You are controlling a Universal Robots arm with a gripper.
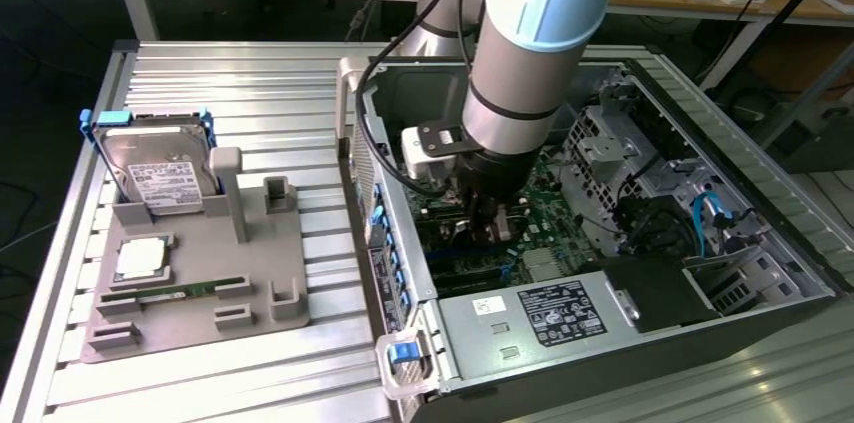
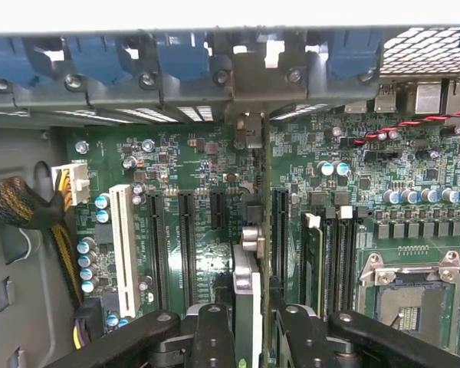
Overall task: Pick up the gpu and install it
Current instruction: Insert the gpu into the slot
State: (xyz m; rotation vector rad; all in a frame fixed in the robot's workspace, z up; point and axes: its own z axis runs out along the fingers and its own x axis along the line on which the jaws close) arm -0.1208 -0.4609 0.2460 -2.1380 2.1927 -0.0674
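Observation:
My gripper (image 1: 487, 221) is down inside the open computer case (image 1: 400, 273), over the green motherboard (image 2: 192, 161). In the wrist view its black fingers (image 2: 215, 330) are shut on the gpu (image 2: 248, 287), which I see edge-on as a thin upright card with a metallic edge. The card runs between two rows of black expansion slots (image 2: 185, 245), and its far end reaches the metal bracket (image 2: 249, 130) at the case's rear openings. Whether its lower edge sits in a slot is hidden.
On the exterior view's left, a grey holder (image 1: 254, 283) carries the silver hard drive (image 1: 158, 168) in a blue frame, a processor chip (image 1: 140, 258) and a green memory stick (image 1: 180, 291). Inside the case are blue slot latches (image 2: 180, 57), a yellow-black cable bundle (image 2: 31, 207), the processor socket (image 2: 406, 295) and the power supply (image 1: 561, 308).

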